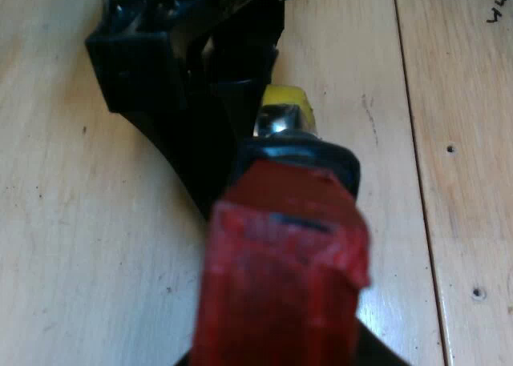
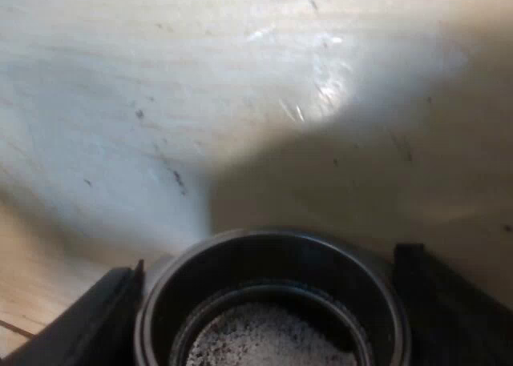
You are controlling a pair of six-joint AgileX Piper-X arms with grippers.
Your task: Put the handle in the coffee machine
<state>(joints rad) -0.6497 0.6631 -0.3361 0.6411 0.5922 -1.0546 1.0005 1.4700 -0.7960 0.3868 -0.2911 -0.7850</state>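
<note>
Holder (image 2: pixel 272 250) clamped in your right gripper (image 2: pixel 268 298), above the wooden table (image 2: pixel 160 102).

In your right wrist view, one black finger (image 2: pixel 96 318) sits against each side of the metal basket (image 2: pixel 160 302), and pale grounds (image 2: pixel 268 338) lie inside it. Your left wrist view gives you the other end: the dark handle's red end (image 1: pixel 280 278) is close to the camera, and the metal neck (image 1: pixel 276 122) beyond it runs to the right gripper. You cannot tell whether your left gripper (image 1: pixel 276 354) grips that red end.
</note>
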